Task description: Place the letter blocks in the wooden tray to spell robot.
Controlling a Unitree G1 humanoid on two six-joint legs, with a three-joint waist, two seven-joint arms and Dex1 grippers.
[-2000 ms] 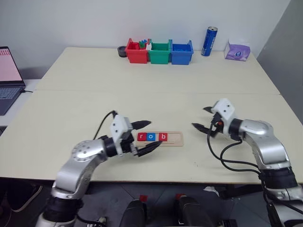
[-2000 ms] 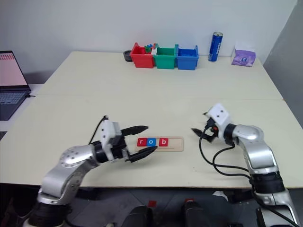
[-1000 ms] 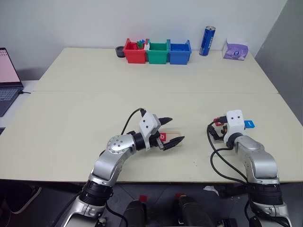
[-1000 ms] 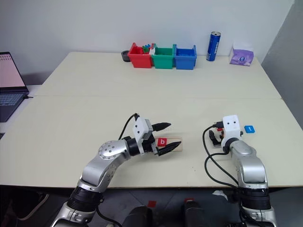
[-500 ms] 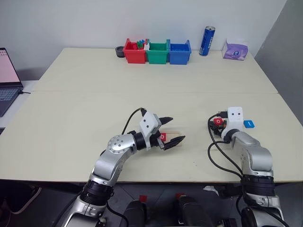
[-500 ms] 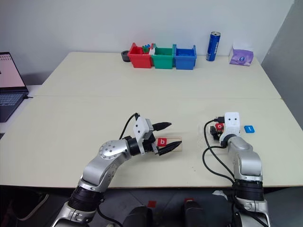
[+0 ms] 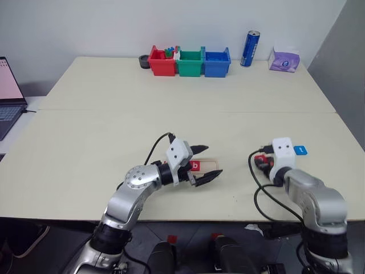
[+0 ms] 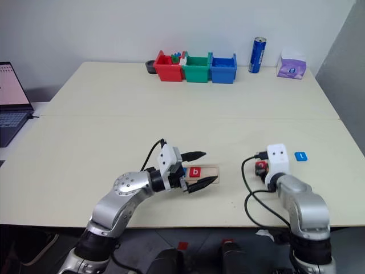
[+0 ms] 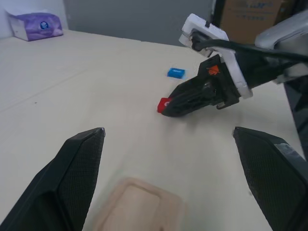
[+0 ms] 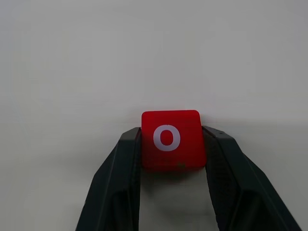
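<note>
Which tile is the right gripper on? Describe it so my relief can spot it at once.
Start at the wooden tray near the table's front edge, then look toward the robot's right. There the right gripper pinches a red tile with a white o. The loose blue tile beyond it lies alone on the table, ungripped.

3 bins (image 7: 190, 61) (red, green, blue), blue can (image 7: 249, 49), purple tissue pack (image 7: 284, 59), laptop (image 7: 8, 94) at table edge.
</note>
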